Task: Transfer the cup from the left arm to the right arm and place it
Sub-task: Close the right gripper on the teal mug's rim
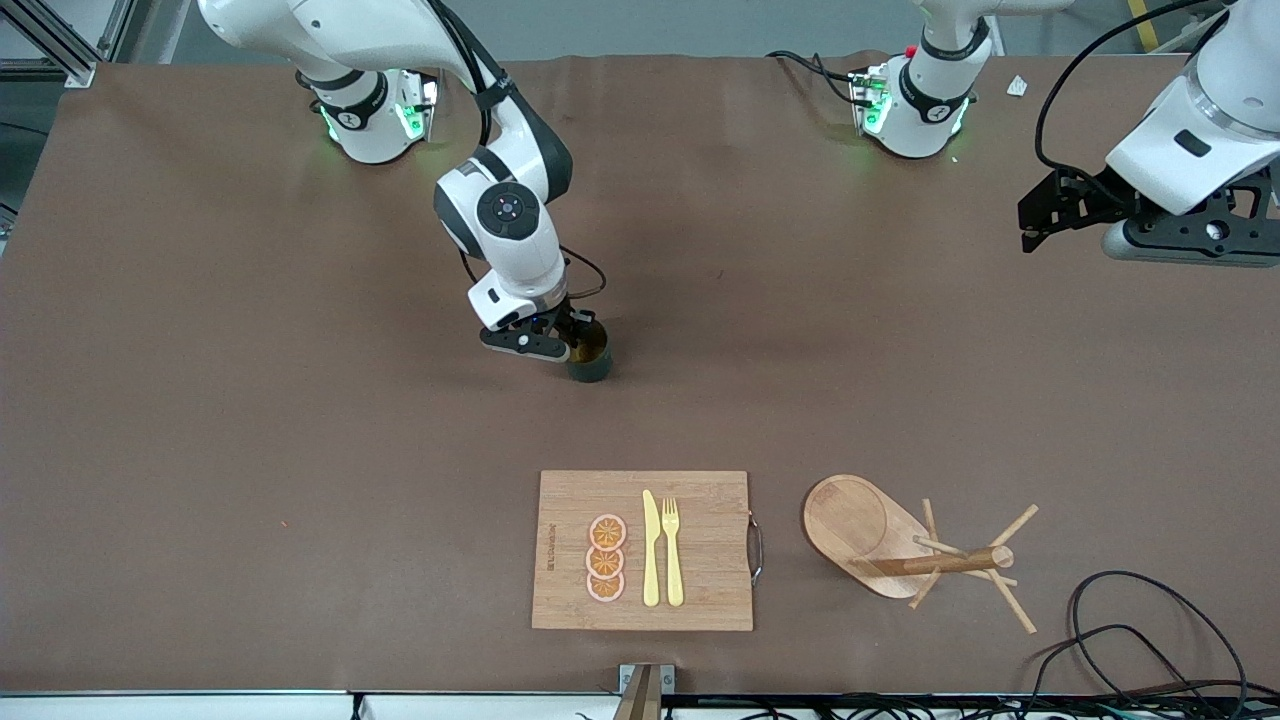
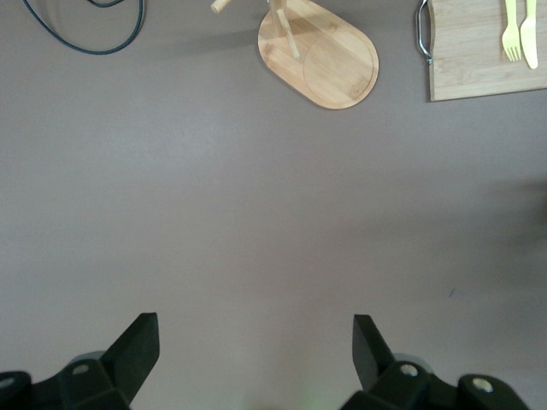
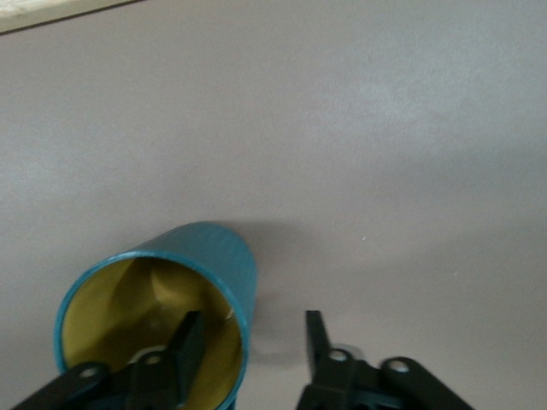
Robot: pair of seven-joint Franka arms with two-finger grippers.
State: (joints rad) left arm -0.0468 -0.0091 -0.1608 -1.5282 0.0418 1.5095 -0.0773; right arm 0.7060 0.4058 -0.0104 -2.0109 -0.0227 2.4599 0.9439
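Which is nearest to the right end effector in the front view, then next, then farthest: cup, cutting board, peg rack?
1. The cup: at the right end effector itself, one finger inside its rim, one outside.
2. The cutting board: nearer the front camera than the cup.
3. The peg rack: beside the board, toward the left arm's end of the table.

Cutting board [image 1: 700,510], 3 orange slices [image 1: 606,558], peg rack [image 1: 920,550]

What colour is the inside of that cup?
Yellowish inside the cup, teal outside; the right wrist view shows it best.
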